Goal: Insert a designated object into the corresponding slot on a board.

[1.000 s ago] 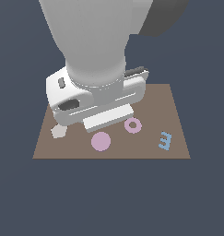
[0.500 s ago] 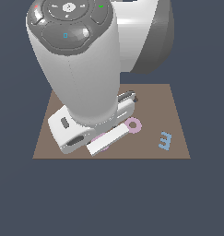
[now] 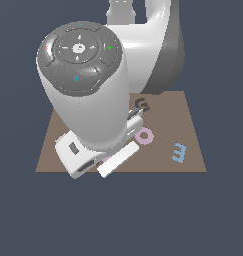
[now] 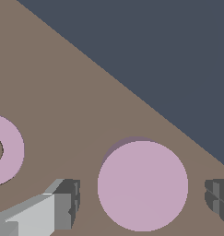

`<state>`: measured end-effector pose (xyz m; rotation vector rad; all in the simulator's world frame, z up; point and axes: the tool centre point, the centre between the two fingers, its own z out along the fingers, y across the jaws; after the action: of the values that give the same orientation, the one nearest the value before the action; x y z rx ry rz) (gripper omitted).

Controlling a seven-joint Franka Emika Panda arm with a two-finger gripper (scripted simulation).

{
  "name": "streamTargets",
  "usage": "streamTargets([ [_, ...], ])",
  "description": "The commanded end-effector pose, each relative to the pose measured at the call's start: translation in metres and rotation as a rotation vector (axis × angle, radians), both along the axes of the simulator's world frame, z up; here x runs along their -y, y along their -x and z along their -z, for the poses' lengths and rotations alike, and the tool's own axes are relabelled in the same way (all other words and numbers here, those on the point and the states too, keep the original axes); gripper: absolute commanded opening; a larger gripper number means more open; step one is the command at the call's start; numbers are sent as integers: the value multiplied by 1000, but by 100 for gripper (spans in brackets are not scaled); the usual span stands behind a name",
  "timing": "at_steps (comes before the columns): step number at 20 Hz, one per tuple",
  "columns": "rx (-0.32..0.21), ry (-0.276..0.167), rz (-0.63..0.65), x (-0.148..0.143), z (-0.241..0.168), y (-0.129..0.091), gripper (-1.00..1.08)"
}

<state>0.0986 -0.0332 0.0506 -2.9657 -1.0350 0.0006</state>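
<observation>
A: Counted on the board (image 3: 190, 125): one pink ring (image 3: 144, 135), one blue letter E (image 3: 179, 152), one dark letter G (image 3: 141, 105). One arm only, bulking over the middle and the exterior view's left of the board.

B: Pink disc (image 4: 142, 185)? Barely a sliver seen from the exterior view, tucked under the hand near the board's near edge, left of the ring.

A: Shown whole from the wrist view, though. Flat on the brown surface, close to the board's edge, with a thin dark crescent along one side.

B: Gripper (image 4: 143, 203) state?

A: Spread wide. One finger (image 4: 62, 203) on one side of the disc, the other finger at the far side, both apart from its rim. Nothing grasped.

B: Ring from the wrist view?

A: Only half of it, cut by the frame, well apart from the disc.

B: Round slot?

A: Not made out in either view; much of the board hidden behind the arm. G and E seen only from the exterior view.
</observation>
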Motion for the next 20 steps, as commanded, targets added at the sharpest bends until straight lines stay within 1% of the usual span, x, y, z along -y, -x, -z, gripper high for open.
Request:
streamTargets([
  [1, 1, 0, -5, 0, 1, -1, 100],
  [12, 0, 0, -6, 0, 21, -1, 100],
  [13, 0, 0, -6, 0, 21, -1, -100],
  [20, 0, 0, -6, 0, 21, -1, -100],
])
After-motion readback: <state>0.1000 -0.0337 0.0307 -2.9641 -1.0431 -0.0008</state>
